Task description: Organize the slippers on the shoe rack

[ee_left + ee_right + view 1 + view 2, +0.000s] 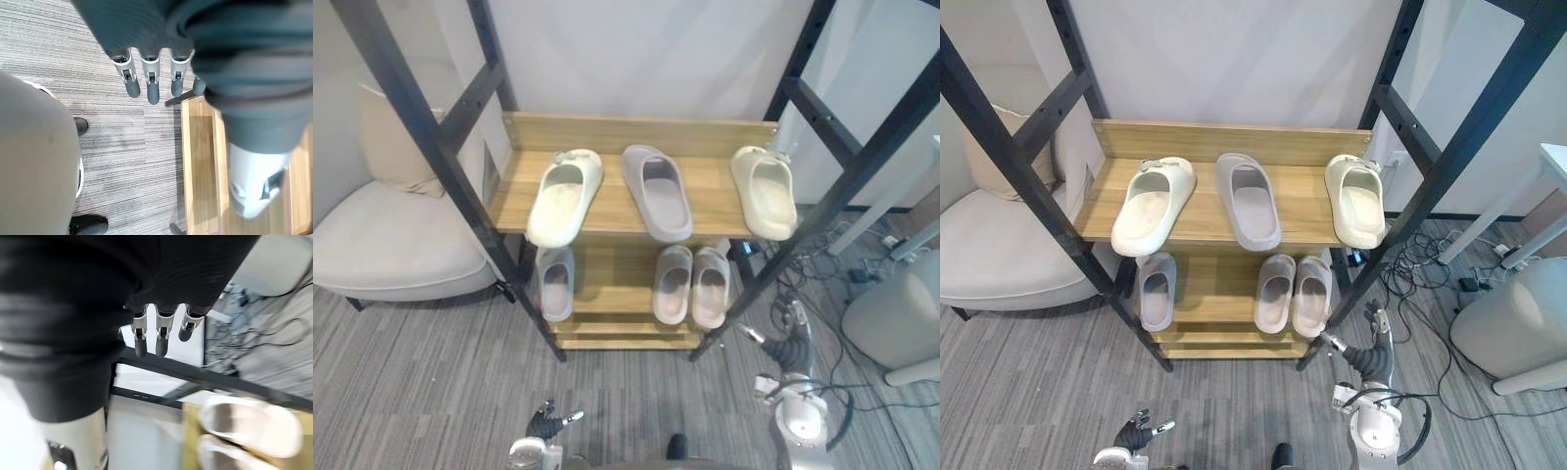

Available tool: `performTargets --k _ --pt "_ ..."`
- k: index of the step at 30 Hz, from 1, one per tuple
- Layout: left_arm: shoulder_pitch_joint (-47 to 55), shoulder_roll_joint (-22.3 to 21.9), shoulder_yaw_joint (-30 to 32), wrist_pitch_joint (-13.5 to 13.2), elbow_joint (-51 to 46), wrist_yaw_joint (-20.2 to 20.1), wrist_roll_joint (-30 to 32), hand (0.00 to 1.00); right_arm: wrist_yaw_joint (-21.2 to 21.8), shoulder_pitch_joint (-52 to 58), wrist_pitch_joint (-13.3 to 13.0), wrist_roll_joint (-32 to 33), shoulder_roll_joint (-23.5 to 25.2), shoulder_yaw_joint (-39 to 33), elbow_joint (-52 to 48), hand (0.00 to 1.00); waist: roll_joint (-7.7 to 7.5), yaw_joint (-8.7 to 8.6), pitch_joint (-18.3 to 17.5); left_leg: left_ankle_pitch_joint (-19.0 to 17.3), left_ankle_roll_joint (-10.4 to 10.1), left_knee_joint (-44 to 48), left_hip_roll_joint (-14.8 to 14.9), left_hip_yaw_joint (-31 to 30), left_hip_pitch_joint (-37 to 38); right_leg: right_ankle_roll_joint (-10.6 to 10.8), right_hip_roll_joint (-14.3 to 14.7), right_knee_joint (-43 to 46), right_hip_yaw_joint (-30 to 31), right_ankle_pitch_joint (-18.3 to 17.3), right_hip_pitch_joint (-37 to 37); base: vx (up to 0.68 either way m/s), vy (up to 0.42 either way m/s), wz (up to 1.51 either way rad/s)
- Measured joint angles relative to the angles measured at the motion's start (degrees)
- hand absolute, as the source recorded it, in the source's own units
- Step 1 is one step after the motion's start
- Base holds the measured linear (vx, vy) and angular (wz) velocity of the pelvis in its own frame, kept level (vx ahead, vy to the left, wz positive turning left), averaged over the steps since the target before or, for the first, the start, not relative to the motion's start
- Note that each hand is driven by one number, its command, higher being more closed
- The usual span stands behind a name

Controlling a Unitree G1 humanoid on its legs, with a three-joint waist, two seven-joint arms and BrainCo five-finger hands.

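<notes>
Hanging low before rack (705, 186): left hand (548, 421), right hand (790, 345), fingers straight, empty; right cream slipper (765, 191) lies up-ahead of right hand, long axis front-to-back.

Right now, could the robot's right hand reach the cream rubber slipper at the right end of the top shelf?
Probably yes. The right hand hangs open, low by the rack's front right corner; the cream slipper lies uncovered above it. Only the slanted black frame bar crowds the way.
</notes>
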Motion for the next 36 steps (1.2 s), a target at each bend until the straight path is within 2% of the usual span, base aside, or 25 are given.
performTargets --k 6,14,18,22,31,36 --pt "-0.1 0.0 -0.5 -0.3 -0.1 -1.3 1.4 0.00 -0.1 -6.2 -2.2 -1.1 -1.1 0.1 -5.7 0.00 0.02 0.10 0.0 0.0 0.0 0.1 -0.2 -0.9 -0.2 0.0 -0.2 0.0 -0.6 0.0 0.3 0.01 -0.010 0.04" --pt "-0.1 0.0 -0.8 -1.1 -0.6 -2.1 1.7 0.00 -0.8 -14.2 -3.2 -1.1 -4.8 0.8 -7.0 0.00 -0.05 0.88 0.0 0.5 0.8 0.1 -0.9 -3.9 -0.8 0.2 -1.2 0.0 -3.3 -0.1 1.5 -0.03 -0.011 0.20" --pt "-0.1 0.0 -0.9 -1.0 -0.7 -2.3 2.5 0.00 -1.1 -17.4 -3.2 -1.1 -5.4 0.8 -7.0 0.00 -0.12 1.23 0.1 0.6 1.0 -0.3 -1.2 -5.2 -0.8 0.7 -1.5 0.0 -4.5 -0.5 2.4 -0.02 -0.008 0.18" --pt "-0.1 0.1 -1.0 -1.0 -1.3 -2.5 2.7 0.00 -1.9 -21.7 -3.2 -1.1 -7.9 0.7 -6.4 0.00 -0.47 1.69 0.2 1.4 1.2 -1.9 -2.1 -7.1 -0.8 1.5 -2.1 0.1 -6.4 -1.1 2.9 0.03 -0.003 0.25" --pt "0.0 0.5 -0.9 -1.0 -2.5 -3.5 2.6 0.00 -5.9 -37.8 -1.3 -2.1 -12.1 0.2 6.4 0.00 -1.29 2.20 0.7 1.6 1.3 -1.7 -2.6 -9.6 -1.9 1.6 -2.4 0.1 -8.4 -1.2 3.0 0.04 0.012 0.15" --pt "0.0 0.7 -0.9 -1.0 -2.9 -3.5 2.6 0.00 -7.2 -42.7 0.1 -2.3 -13.5 0.3 11.2 0.00 -1.64 2.62 0.9 1.6 1.3 -1.6 -2.7 -10.7 -2.6 1.5 -2.4 0.1 -9.7 -1.3 2.9 -0.02 -0.005 0.11"
